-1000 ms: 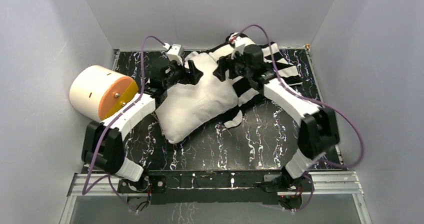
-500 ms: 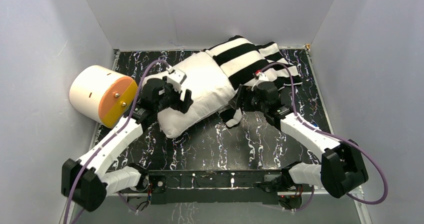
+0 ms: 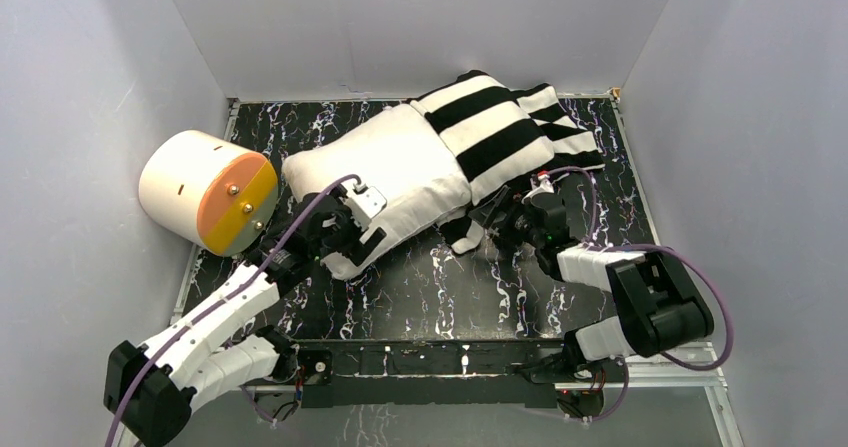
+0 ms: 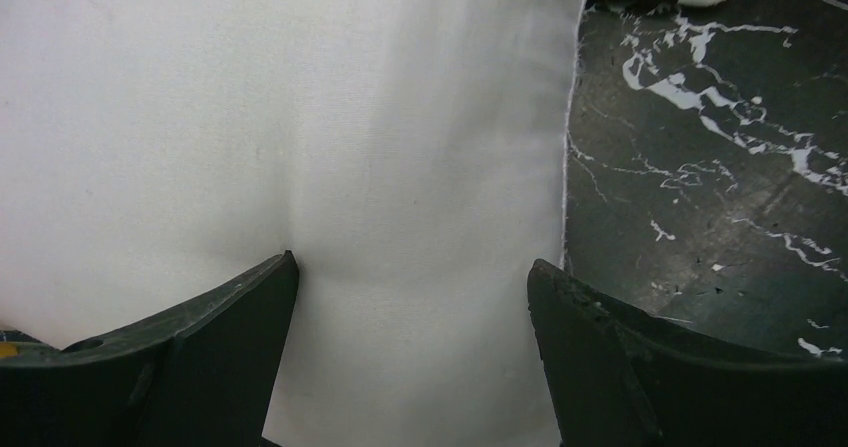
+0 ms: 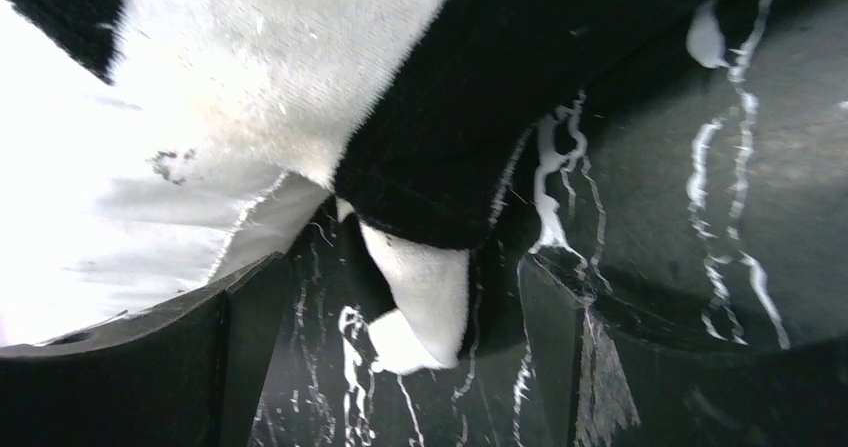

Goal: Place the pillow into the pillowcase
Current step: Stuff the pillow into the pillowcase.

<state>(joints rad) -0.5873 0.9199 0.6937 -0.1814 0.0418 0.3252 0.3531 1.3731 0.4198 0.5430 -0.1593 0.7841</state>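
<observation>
Your left gripper (image 4: 412, 267), released, sits over the pillow's (image 3: 390, 162) near edge. Your right gripper (image 5: 400, 267), released, flanks the pillowcase (image 3: 495, 127) corner on the table (image 3: 440, 287).

The top view looks down and forward from above and behind the arm bases, taking in the whole tabletop (image 3: 450, 287). The left wrist view looks past the left claw (image 4: 410, 267), close over the pillow (image 4: 250, 117) at its edge. The right wrist view sits low, close to a pillowcase (image 5: 440, 137) corner. Both patches show mid-tabletop from above.
</observation>
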